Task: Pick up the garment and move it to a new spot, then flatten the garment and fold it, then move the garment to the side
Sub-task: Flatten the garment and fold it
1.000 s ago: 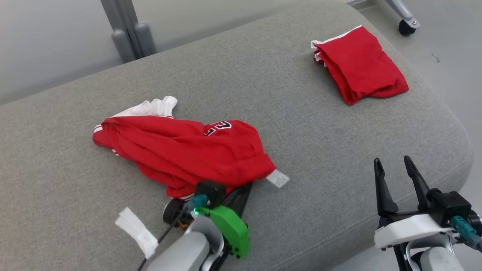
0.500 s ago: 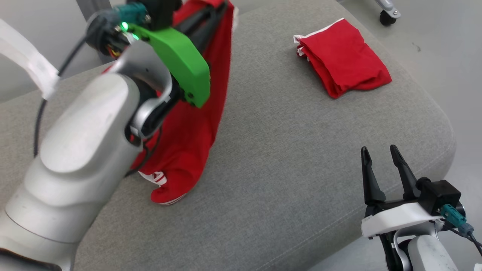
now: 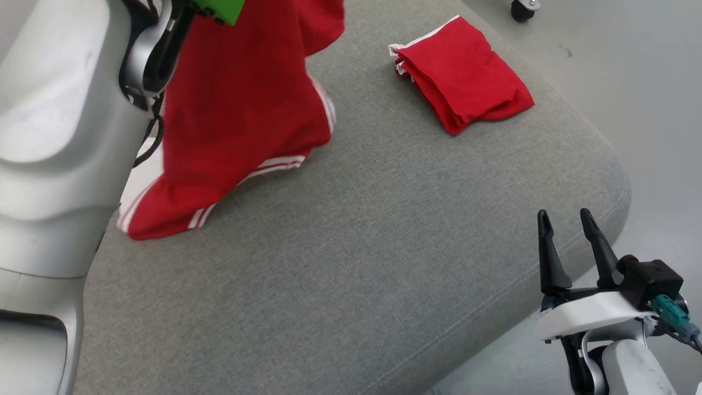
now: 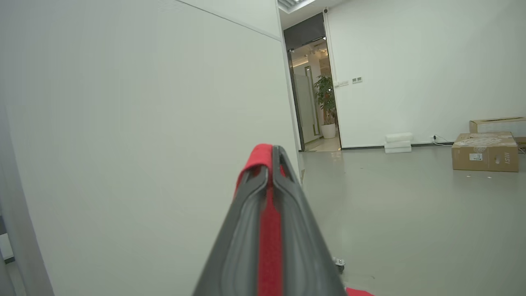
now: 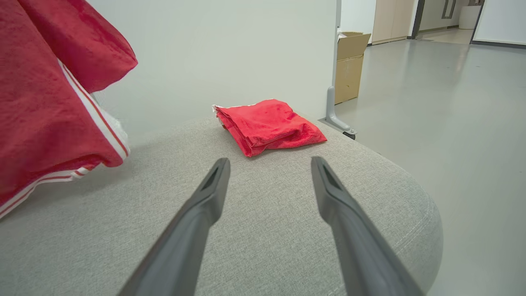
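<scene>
Spread under both arms is a grey cushion point(image 3: 384, 247) of woven upholstery, rounded at the corner, with pale floor point(image 3: 630, 109) beyond its edge. On the left, the left gripper point(image 4: 271, 158) has its two dark fingers pressed together on a strip of the red garment point(image 3: 236, 109). The cloth is pinched between them and laps over one fingertip. From that grip the garment hangs down below the gripper in a long drape. Its lower end, with white stripes along the hem, hangs free just above the cushion beside the left arm.

Beyond the left fingertips stand a white wall point(image 4: 123, 123), a doorway point(image 4: 308, 82) with a potted plant point(image 4: 326, 98), and cardboard boxes point(image 4: 485, 152) on the floor.

The right gripper point(image 3: 567, 230) hovers low over the cushion's near edge, fingers spread apart with nothing between them. Straight ahead of its fingertips, well apart from them, lies a folded red cloth point(image 3: 460, 88) with a white edge. The hanging garment is off to this gripper's left — not touching it.
</scene>
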